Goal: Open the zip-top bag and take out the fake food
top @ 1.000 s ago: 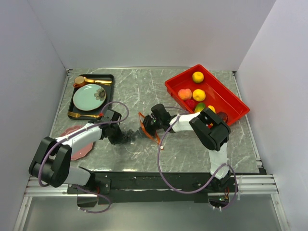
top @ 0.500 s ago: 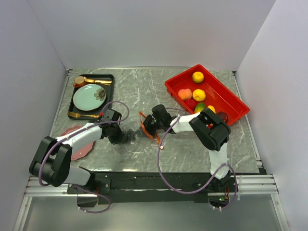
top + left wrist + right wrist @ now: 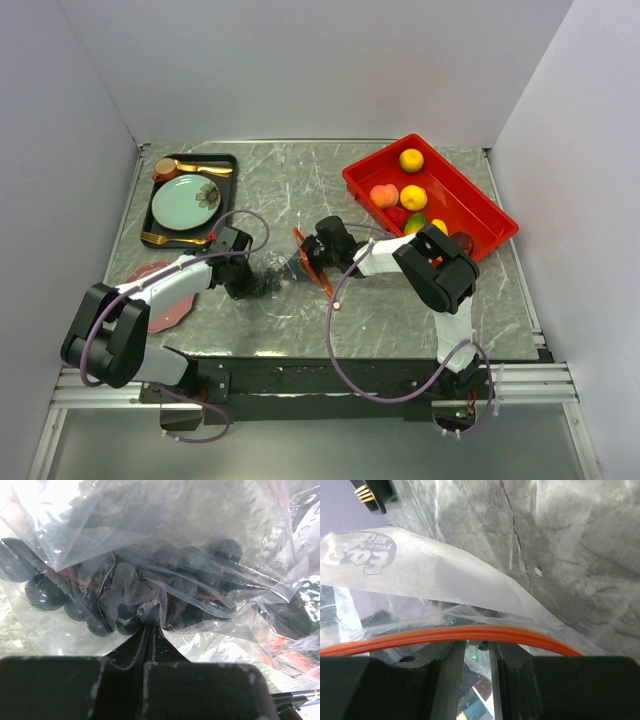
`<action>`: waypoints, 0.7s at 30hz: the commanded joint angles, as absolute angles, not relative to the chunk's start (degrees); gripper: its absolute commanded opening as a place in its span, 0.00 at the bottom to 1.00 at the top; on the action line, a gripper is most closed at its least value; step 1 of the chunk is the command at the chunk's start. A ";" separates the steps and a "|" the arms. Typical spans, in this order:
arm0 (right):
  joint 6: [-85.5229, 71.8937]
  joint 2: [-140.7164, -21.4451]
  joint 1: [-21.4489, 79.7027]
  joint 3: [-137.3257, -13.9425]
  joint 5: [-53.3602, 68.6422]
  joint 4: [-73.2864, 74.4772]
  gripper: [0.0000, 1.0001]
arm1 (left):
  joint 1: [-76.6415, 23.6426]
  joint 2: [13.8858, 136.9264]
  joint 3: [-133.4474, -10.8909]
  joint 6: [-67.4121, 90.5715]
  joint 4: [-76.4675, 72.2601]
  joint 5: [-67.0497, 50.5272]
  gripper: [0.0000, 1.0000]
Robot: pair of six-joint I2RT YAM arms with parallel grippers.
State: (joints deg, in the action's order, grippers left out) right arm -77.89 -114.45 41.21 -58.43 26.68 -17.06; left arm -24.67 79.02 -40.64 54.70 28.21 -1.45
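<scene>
The clear zip-top bag lies mid-table between my two grippers. My left gripper is shut on a pinch of the bag's plastic. Just past its tips, a dark purple bunch of fake grapes sits inside the bag. My right gripper is at the bag's mouth, its jaws a narrow gap apart with only loose film between them. The orange zip strip arches across its fingertips. More fake food lies in the red tray: a yellow fruit, a peach and another yellow one.
A black tray at the back left holds a mint-green plate and gold cutlery. A pink plate lies under my left arm. White walls enclose the table on three sides.
The right gripper and the bag's orange strip have shifted slightly away from the left gripper, stretching the bag a little. The left gripper stays shut in place.
</scene>
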 commanded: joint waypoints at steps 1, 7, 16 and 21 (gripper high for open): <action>-78.75 -113.91 41.04 -58.71 25.05 -17.41 0.32 | -24.43 79.72 -42.19 53.09 29.27 0.44 0.01; -80.77 -114.52 41.22 -58.71 23.82 -15.82 0.32 | -24.52 79.63 -42.19 52.91 29.00 0.44 0.01; -82.97 -114.08 41.57 -60.20 21.53 -11.96 0.31 | -24.43 79.36 -42.10 52.56 29.09 -0.53 0.01; -83.93 -114.70 41.84 -62.22 21.36 -10.90 0.31 | -24.43 79.45 -42.45 52.21 29.00 -0.62 0.01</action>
